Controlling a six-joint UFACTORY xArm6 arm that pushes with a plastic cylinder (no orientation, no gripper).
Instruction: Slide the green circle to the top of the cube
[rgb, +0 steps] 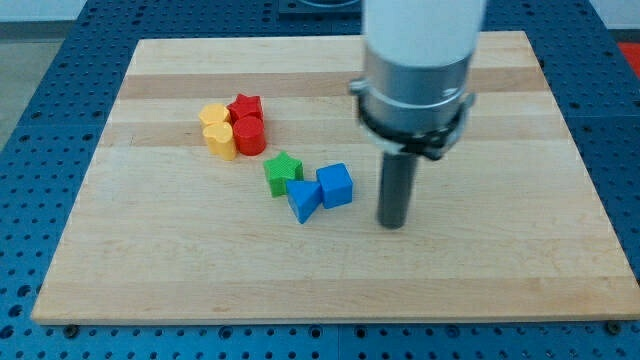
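Note:
The blue cube sits near the board's middle. A blue triangular block touches its left side, and a green star-shaped block sits just up-left of that. No green circle shows; the arm's wide body hides part of the board toward the view's top. My tip rests on the board to the right of the blue cube, about a block's width away and touching nothing.
A tight cluster sits at the upper left: a red star, a red cylinder and two yellow blocks. The wooden board lies on a blue perforated table.

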